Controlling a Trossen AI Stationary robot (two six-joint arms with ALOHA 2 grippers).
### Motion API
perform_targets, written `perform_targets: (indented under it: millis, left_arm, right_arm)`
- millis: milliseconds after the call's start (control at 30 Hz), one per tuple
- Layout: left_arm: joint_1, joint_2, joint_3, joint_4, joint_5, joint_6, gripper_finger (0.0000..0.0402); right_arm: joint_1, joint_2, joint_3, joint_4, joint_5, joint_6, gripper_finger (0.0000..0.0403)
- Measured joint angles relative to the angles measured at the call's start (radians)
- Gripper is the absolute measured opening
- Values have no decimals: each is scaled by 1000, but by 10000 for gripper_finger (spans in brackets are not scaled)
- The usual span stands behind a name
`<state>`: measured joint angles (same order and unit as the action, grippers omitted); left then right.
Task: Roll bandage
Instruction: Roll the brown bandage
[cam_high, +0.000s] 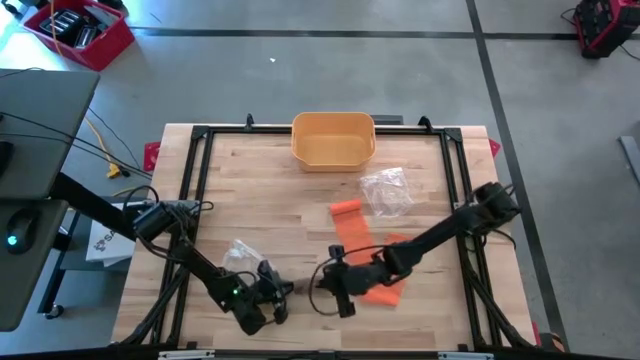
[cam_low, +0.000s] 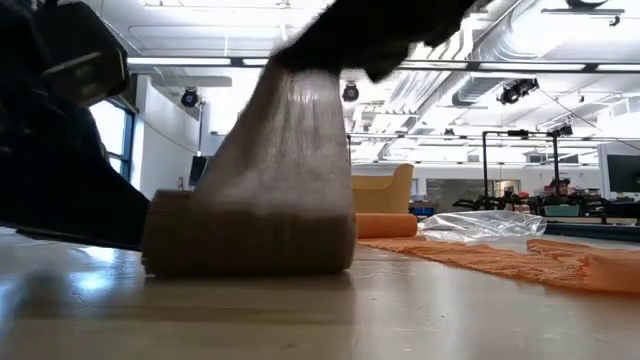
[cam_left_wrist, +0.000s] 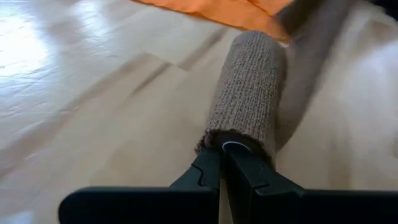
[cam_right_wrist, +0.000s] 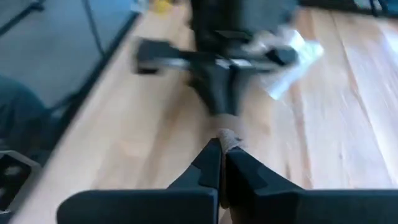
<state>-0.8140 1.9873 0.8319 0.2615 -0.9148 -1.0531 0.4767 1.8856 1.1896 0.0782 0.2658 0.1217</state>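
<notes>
Holding one brown bandage roll (cam_left_wrist: 249, 87) at the wooden table's (cam_high: 260, 190) front edge: left gripper (cam_left_wrist: 221, 163) and right gripper (cam_right_wrist: 222, 154), each pinching an end. One orange cloth (cam_high: 352, 225), one yellow bin (cam_high: 333, 139), two plastic bags (cam_high: 388, 190); workshop beyond.

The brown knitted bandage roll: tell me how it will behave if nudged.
The brown knitted bandage roll is a cylinder lying on its side on the wooden table, so it would probably roll. Its loose tail drapes softly, suggesting floppy cloth. The left gripper pinches one end, probably steadying it.
</notes>
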Motion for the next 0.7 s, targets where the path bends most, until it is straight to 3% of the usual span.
perform_targets:
  millis: [133, 300, 500, 700]
  left_arm:
    - [-16, 1, -1, 78, 4, 94, 0]
    - [-27, 1, -1, 83, -6, 101, 0]
    - [-29, 2, -1, 95, -4, 110, 0]
    - [-29, 2, -1, 92, -9, 112, 0]
  right_arm:
    - [-50, 21, 0, -57, 8, 75, 1]
    - [-88, 27, 0, -150, -6, 193, 0]
    - [-127, 27, 0, -162, -87, 207, 0]
    - [-174, 62, 0, -160, -96, 159, 0]
